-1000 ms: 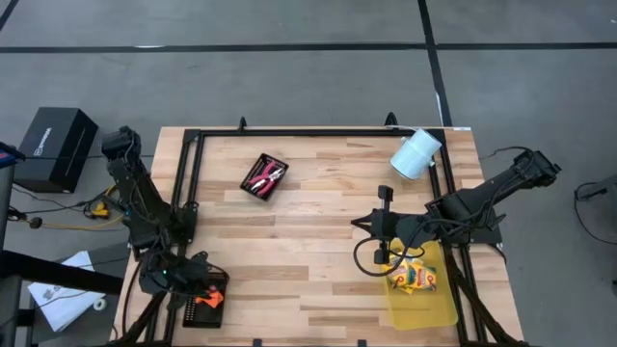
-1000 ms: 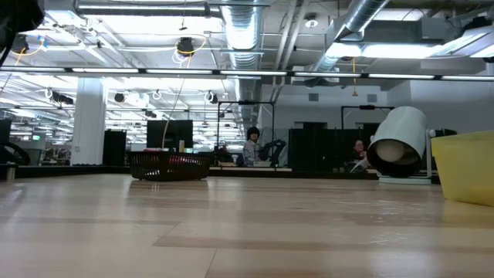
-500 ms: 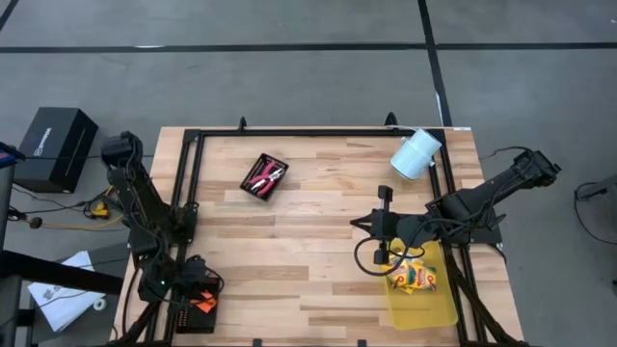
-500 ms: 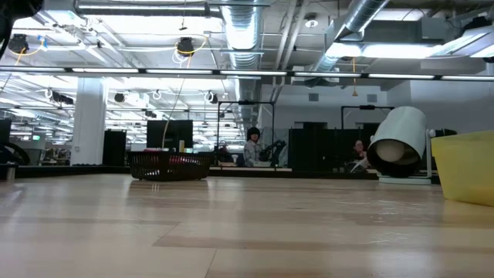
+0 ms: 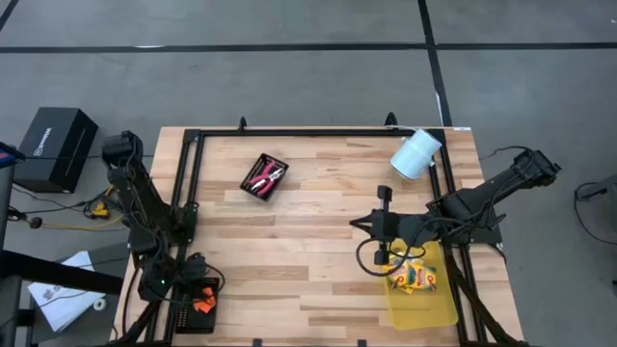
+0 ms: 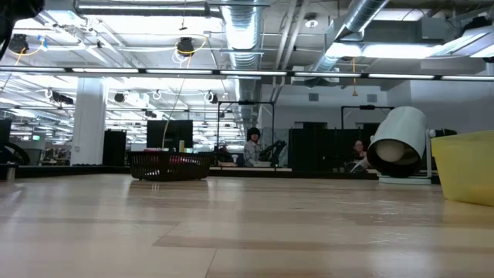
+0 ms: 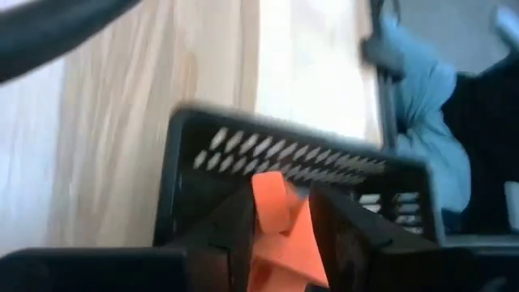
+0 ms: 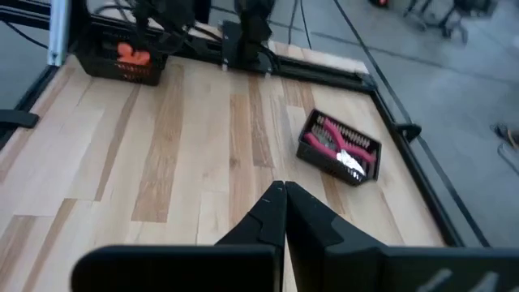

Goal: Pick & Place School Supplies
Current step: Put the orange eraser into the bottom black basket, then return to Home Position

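My left gripper (image 5: pixel 183 285) is at the table's near left corner, over a black mesh tray (image 5: pixel 214 314) of orange stubby pieces (image 5: pixel 201 305). In its wrist view the gripper (image 7: pixel 280 207) is partly open around one orange piece (image 7: pixel 272 199). My right gripper (image 5: pixel 384 220) is shut (image 8: pixel 280 195) and hovers over bare wood beside the yellow bin (image 5: pixel 429 308), touching nothing. Yellow crayon boxes (image 5: pixel 415 278) lie in the bin. Red-handled tools (image 5: pixel 265 175) lie in a second black tray (image 8: pixel 340 150). Neither gripper shows in the low view. My left gripper is opening, with an orange piece between its two fingers (image 7: pixel 235 227), at the piece's upper end (image 7: pixel 269 191). It comes from above, pointing down into the tray. The piece's lower part (image 7: pixel 284 259) runs down among the other orange pieces; whether it is lifted clear cannot be told.
A white lamp (image 5: pixel 416 152) lies on its side at the far right corner and shows in the low view too (image 6: pixel 397 143). A black frame rail (image 5: pixel 318 132) borders the table. Bare wood (image 5: pixel 308 251) stretches across the middle. A black box (image 5: pixel 56 145) sits off the table's left.
My left gripper has shifted a little toward the table's near edge, settling over the tray of orange pieces. My right arm has kept still.
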